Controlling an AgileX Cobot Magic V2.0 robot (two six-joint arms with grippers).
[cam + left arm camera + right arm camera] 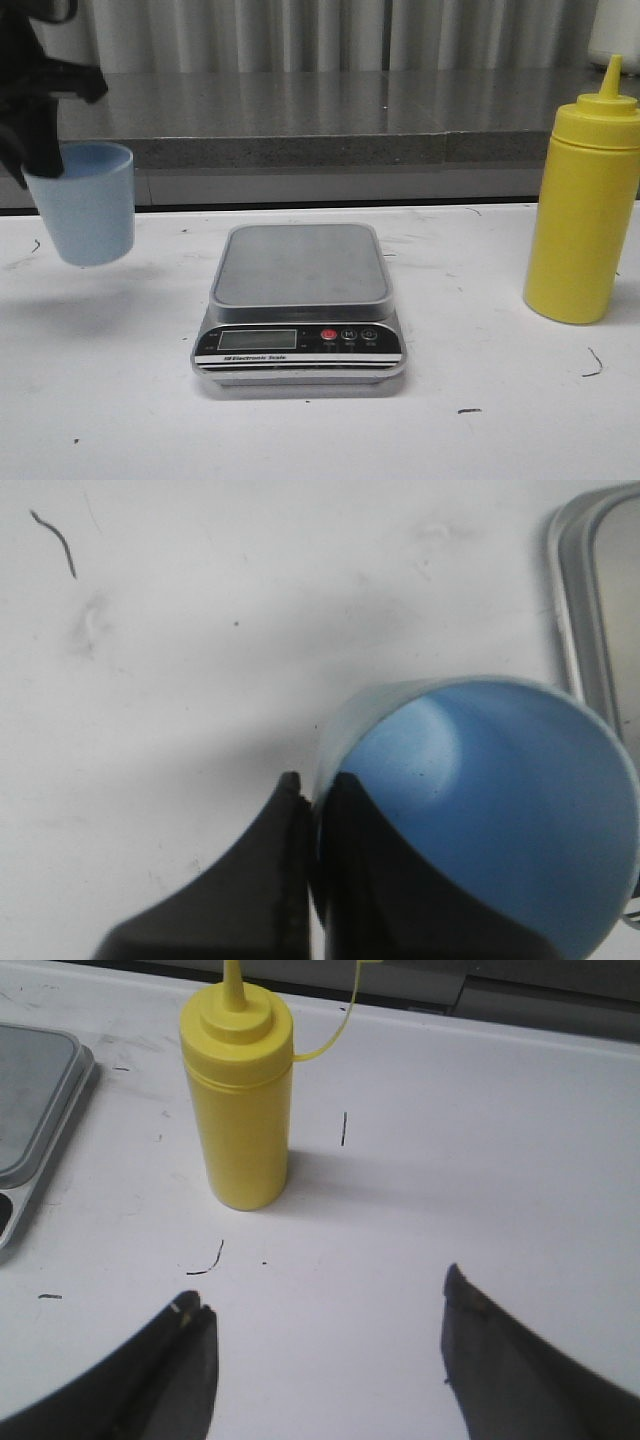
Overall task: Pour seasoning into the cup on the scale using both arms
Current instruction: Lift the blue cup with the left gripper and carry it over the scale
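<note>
Cup (88,205) hangs mouth-up, slightly tilted, pinched by the left claw (305,810); right claw (330,1330) gapes before upright seasoning (240,1090).

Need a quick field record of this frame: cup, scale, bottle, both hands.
cup: pale blue cup, lifted off the table, left of the scale, looks empty inside
left hand: left hand pinches the cup's rim, one finger inside, one outside
scale: scale at table centre, platform bare, display unreadable
bottle: yellow seasoning bottle upright on the table, right of the scale, ungrasped
right hand: right hand open, fingers spread wide, short of the bottle, holding nothing
</note>
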